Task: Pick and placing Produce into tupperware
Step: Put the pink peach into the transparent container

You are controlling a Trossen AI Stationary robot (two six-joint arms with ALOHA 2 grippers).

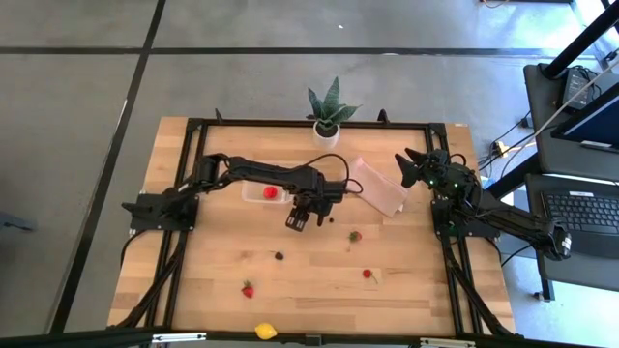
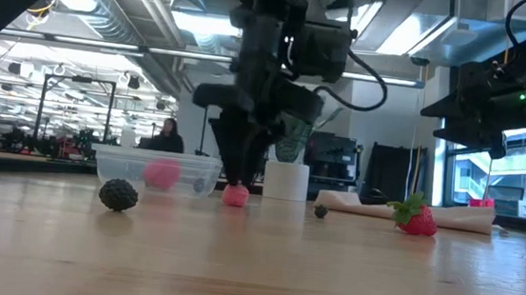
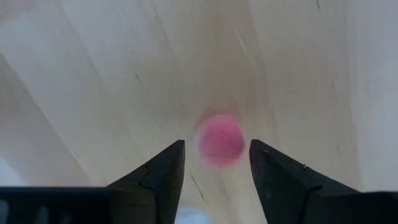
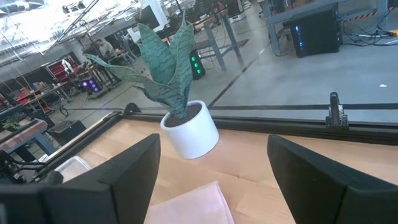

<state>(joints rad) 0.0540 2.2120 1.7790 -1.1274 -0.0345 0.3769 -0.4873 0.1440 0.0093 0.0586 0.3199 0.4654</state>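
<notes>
My left gripper (image 3: 217, 152) is open and points down at a pink produce piece (image 3: 221, 138) lying on the table; its fingertips stand on either side of the piece with a gap on each side. In the low view, the left gripper (image 2: 237, 176) hangs just over this pink piece (image 2: 235, 196). The clear tupperware (image 1: 253, 193) sits just left of the gripper on its base and holds a red-pink piece (image 1: 271, 192). Strawberries (image 1: 355, 235), (image 1: 368, 274), (image 1: 248, 289), dark berries (image 1: 280, 256), (image 1: 334, 218) and a yellow lemon (image 1: 265, 331) lie scattered. My right gripper (image 1: 411, 166) waits open at the far right.
A flat tan sheet (image 1: 379, 186) lies right of the left gripper. A potted green plant (image 1: 329, 111) stands at the far edge, also seen in the right wrist view as a white pot (image 4: 189, 130). A black frame (image 1: 319, 123) borders the table.
</notes>
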